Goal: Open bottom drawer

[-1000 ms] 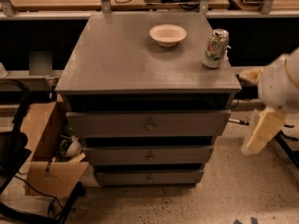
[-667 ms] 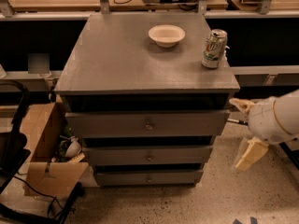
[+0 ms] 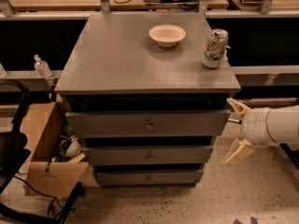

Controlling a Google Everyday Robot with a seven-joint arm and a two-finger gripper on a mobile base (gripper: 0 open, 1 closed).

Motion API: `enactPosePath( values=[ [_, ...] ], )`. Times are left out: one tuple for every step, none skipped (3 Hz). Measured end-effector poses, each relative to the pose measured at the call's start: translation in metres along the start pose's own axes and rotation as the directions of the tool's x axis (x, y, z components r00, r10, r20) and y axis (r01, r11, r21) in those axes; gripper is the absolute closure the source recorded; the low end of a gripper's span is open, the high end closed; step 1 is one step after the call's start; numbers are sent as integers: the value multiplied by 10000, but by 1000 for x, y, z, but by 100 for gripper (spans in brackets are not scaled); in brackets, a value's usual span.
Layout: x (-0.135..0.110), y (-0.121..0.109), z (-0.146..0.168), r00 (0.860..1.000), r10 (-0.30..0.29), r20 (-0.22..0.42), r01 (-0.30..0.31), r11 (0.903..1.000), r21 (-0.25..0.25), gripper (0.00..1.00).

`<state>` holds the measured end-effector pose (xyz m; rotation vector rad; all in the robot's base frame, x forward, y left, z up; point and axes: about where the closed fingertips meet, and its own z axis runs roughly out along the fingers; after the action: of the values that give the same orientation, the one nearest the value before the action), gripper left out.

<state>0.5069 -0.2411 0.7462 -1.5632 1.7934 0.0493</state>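
Right of the cabinet, my pincer hangs spread wide, well above the bottom drawer, closed at floor level. Coming in level, I'd likely snag the top drawer instead.

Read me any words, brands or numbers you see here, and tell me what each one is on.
On the soda can: a printed label, too blurred to read.
On the bottom drawer: no text.
On the gripper, open, right of the drawers: no markings.
On the cardboard box: nothing legible.
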Motion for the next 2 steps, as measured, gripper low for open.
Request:
enactPosePath(
  values=[
    [0, 0, 0, 10000, 0, 0, 0, 10000, 0, 0],
    [17, 31, 47, 9999, -13, 124, 15, 9999, -119, 0]
  ],
)
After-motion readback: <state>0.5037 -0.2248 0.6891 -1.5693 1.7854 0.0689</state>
